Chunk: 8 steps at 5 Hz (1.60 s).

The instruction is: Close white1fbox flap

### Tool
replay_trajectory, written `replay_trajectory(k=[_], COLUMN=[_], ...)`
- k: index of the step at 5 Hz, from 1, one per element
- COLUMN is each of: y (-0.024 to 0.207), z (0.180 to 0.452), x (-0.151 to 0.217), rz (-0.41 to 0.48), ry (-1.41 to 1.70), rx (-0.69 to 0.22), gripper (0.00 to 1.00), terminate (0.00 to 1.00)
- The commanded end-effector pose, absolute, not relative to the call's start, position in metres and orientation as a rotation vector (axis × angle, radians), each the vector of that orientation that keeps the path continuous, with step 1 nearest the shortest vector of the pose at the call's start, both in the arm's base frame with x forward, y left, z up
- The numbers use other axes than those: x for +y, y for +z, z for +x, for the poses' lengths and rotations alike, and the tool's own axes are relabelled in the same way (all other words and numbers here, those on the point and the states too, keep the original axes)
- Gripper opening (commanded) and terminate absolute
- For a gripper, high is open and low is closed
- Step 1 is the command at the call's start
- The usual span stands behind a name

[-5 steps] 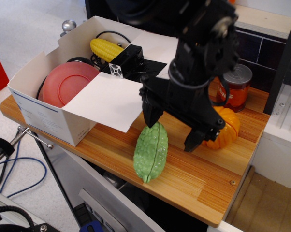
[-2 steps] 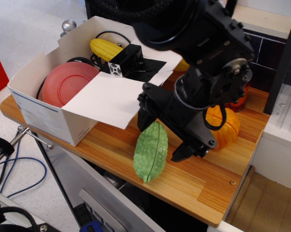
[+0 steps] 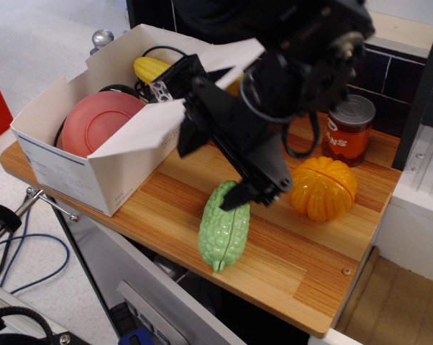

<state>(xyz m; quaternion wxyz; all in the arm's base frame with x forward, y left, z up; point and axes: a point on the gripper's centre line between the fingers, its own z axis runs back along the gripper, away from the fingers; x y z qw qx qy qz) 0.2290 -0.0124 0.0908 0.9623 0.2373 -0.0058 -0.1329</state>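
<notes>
The black gripper point(image 3: 211, 169) reaches down and to the left across the wooden table point(image 3: 288, 266), its two fingers spread apart with nothing between them. One finger tip presses against the underside of the flap point(image 3: 141, 128), which is lifted and tilted up over the white1fbox point(image 3: 65, 169) to the claw's left. The other finger point(image 3: 238, 194) ends just above the green bitter gourd point(image 3: 224, 226), which lies right below the claw. Left of the claw, inside the box, sits a pink plate point(image 3: 98, 122); beyond it, a yellow corn cob point(image 3: 150, 68). To the claw's right rests an orange pumpkin point(image 3: 323, 187), with a red can point(image 3: 346, 129) behind it.
</notes>
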Motion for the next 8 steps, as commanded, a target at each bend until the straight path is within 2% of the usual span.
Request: replay_trajectory(k=[1, 2, 3, 4, 5, 6, 7, 8], y=[0.137, 0.147, 0.146, 0.136, 0.118, 0.102, 0.092, 0.101], z=[0.233, 0.222, 0.212, 0.214, 0.215, 0.216, 0.217, 0.216], x=[0.027, 0.059, 0.090, 0.116, 0.130, 0.132, 0.130, 0.127], rz=[0.528, 0.472, 0.400, 0.356, 0.226, 0.142, 0.123, 0.125], ry=[-0.347, -0.417, -0.462, -0.516, -0.541, -0.516, -0.469, -0.465], rx=[-0.007, -0.008, -0.010, -0.053, -0.134, -0.189, -0.219, -0.233], gripper=[1.00, 1.00, 1.00, 1.00, 1.00, 1.00, 1.00, 1.00], terminate=[0.00, 0.00, 0.00, 0.00, 0.00, 0.00, 0.00, 1.00])
